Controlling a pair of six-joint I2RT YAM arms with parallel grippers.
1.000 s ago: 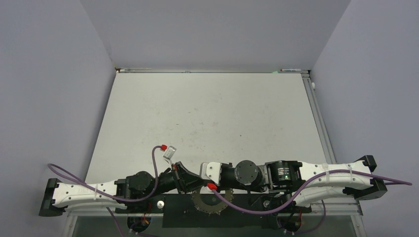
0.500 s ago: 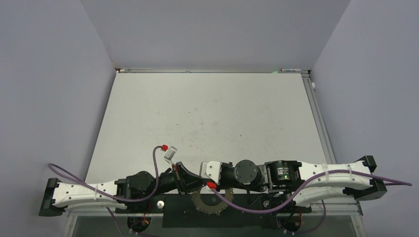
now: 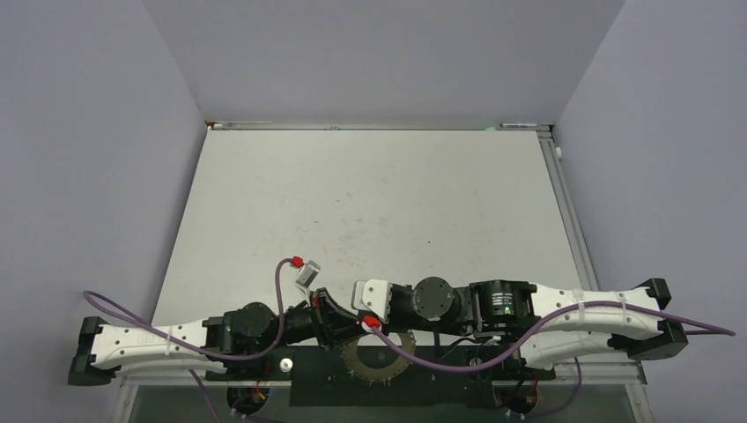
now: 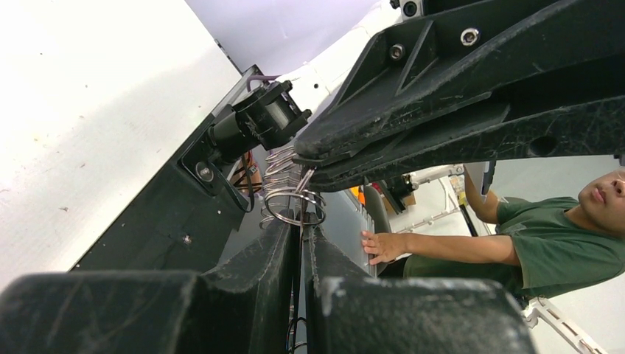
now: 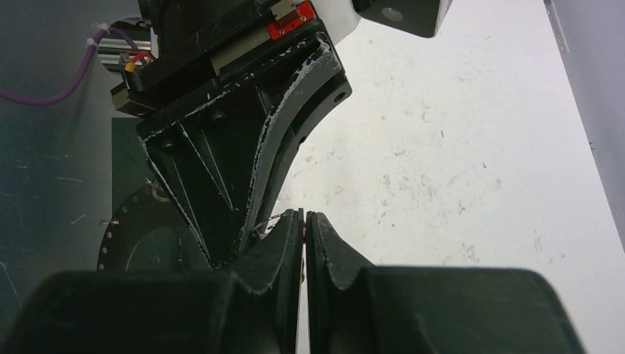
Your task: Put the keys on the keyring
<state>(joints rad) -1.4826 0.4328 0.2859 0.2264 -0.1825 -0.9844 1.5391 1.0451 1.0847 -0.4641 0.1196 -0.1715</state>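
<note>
Honestly, this is fiddly stuff. My left gripper (image 4: 302,234) is closed down to a thin slit, and right at its tips sits a cluster of wire loops (image 4: 292,203), small bright rings stacked close together. One of them seems to rise out of the slit, but I cannot tell whether it is truly pinched. My right gripper (image 5: 304,221) is likewise pressed shut, meeting the left one tip to tip. Whether anything sits between its pads is hidden from me.

The keyring (image 3: 377,361) is held up by my left gripper over the dark plate (image 3: 317,383) at the near edge, beneath both wrists and not out on the table (image 3: 370,203). From the right wrist I see its grey rim low on the left, under the left gripper's body. I cannot make out the keys' coloured tags in any view.

By my reckoning all of this is very light, and the trouble is its smallness. The loops look like hard, springy wire, smooth enough to twist or pop out from between flat pads, and a hard squeeze could spring one open. I would take a key by its flat tag, leaving its loop free to thread. The ring looks stiff and flat, so I would hold it by the rim, between loops, edge-on.
</note>
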